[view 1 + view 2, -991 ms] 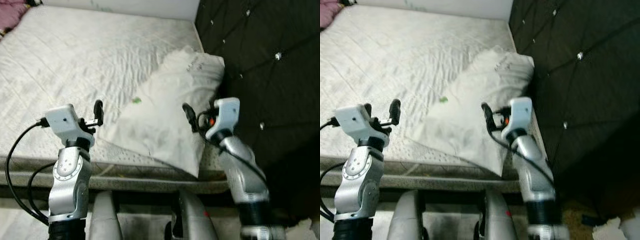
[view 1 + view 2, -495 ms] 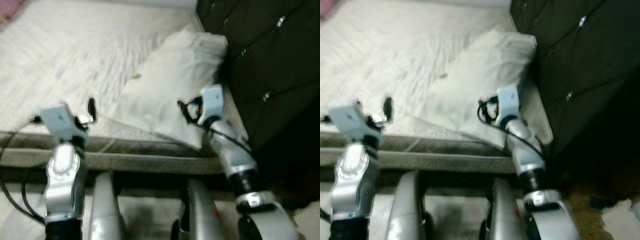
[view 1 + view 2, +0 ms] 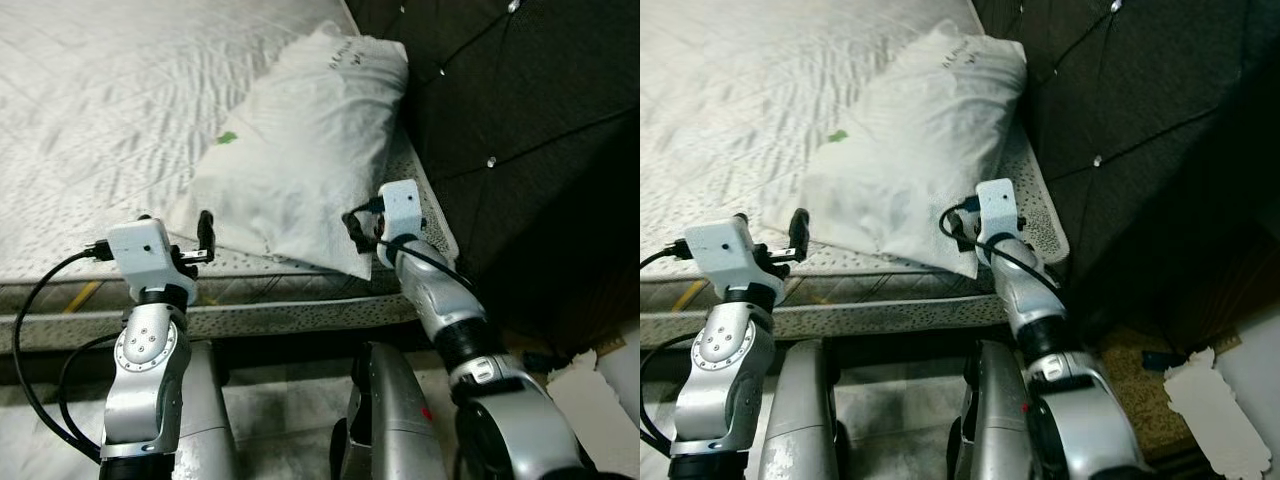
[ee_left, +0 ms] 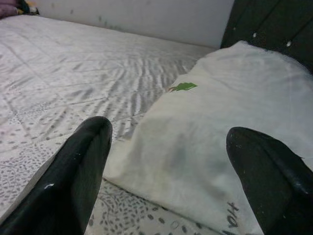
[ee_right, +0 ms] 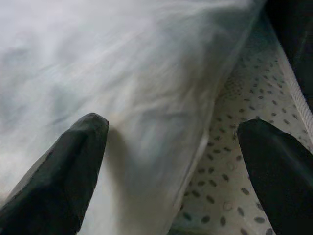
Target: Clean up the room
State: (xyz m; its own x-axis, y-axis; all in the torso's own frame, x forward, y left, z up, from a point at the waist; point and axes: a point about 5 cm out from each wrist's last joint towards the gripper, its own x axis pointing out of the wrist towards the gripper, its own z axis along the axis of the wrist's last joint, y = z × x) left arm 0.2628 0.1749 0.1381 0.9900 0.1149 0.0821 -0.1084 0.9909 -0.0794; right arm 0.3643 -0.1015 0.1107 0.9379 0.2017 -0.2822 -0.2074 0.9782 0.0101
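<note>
Both grippers spread: right gripper straddling the pillow corner; left gripper near its blurred edge.

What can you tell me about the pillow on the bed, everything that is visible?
The pillow is white, soft and wrinkled, with a small green mark and faint printed letters near its far end. It lies flat and slantwise on the mattress, its far end against the dark headboard. The right gripper is open at its near corner; the left gripper, also open, is beside its near edge.
</note>
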